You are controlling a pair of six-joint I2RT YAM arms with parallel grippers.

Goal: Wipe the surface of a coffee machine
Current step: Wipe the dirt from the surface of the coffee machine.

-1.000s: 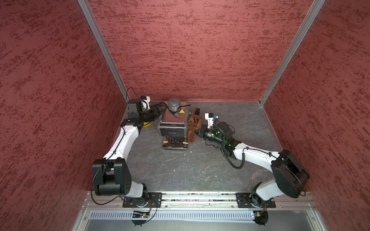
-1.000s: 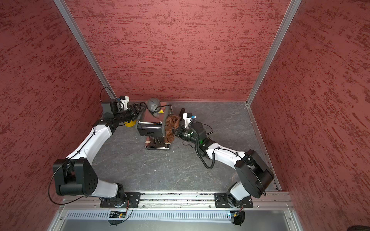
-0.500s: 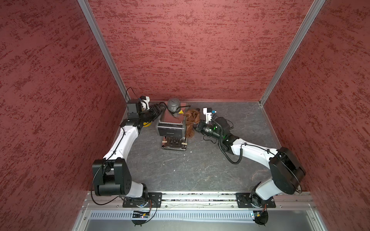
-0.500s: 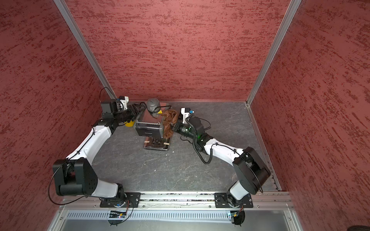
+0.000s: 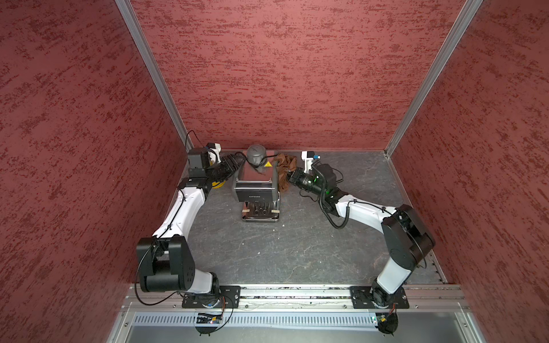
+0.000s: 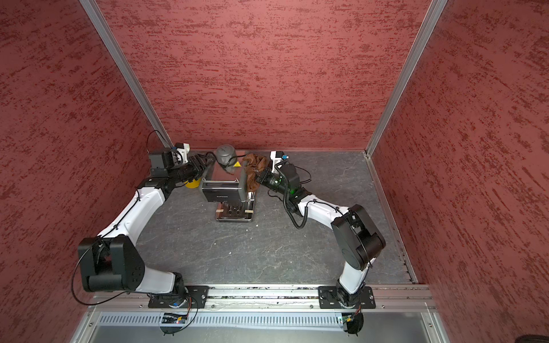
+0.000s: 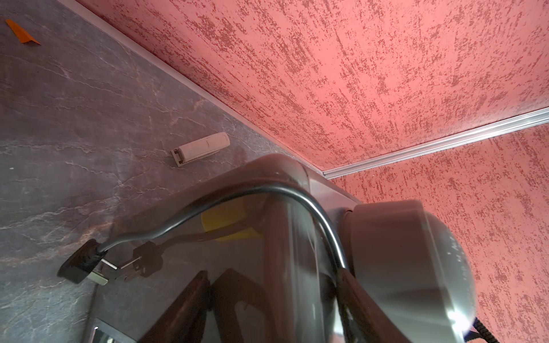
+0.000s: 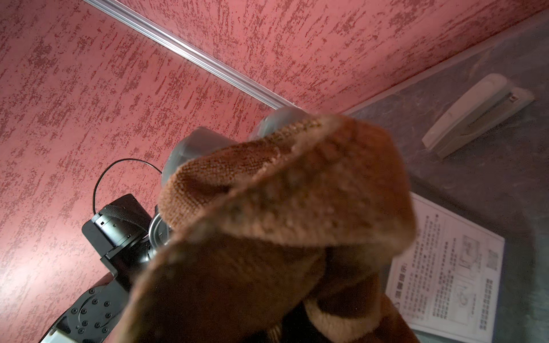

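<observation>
The coffee machine (image 5: 257,185) is standing upright toward the back of the dark, stone-patterned surface (image 5: 267,255), close to the rear wall. Its steel drip tray (image 5: 261,216) is facing the robot's base. The grey domed cap (image 5: 255,152) is sitting at the rear of the machine's top, and the yellow warning sticker (image 5: 268,164) is lying just beside it.

The right pincer (image 5: 290,175) is closed tight on a brown cloth (image 5: 285,170) and is pressing it against the upper rear part of the machine's right wall. The cloth is bunching over the top edge there and hanging down the side. In the right wrist view the cloth (image 8: 282,208) is filling most of the frame and hiding the grip itself.

The left pincer (image 5: 233,164) is reaching in at the machine's rear left top edge. In the left wrist view its jaws are standing apart against the glossy wall. That view is too close and blurred to tell whether they are clamping the machine or only resting on it.

The black cord (image 7: 267,187) is looping over the machine's rear corner, and its plug (image 7: 80,264) is lying on the surface beside the wall. A yellow bucket (image 5: 217,184) is peeking out beneath the left arm, just beside the machine. A beige stapler-like object (image 7: 202,148) is lying behind the machine, near the rear wall.
</observation>
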